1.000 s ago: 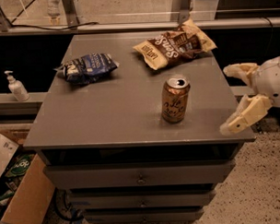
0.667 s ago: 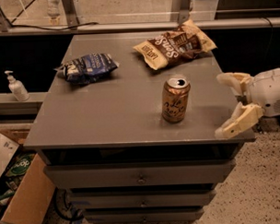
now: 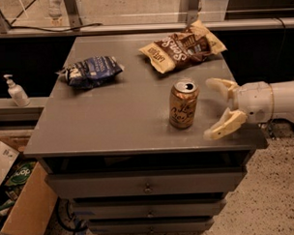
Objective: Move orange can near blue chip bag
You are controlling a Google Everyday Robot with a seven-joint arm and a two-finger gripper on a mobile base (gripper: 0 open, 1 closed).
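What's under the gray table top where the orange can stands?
Closed drawers sit under the table top. What is inside them is hidden. The orange can stands on top, and the open pincer hovers beside it, not touching.

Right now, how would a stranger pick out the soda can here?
On the grey drawer cabinet, look at the right side of the top, in front of the brown chip bag. The orange can stands upright there, the open gripper just right of it. It is the only can; its neighbours are bags lying flat.
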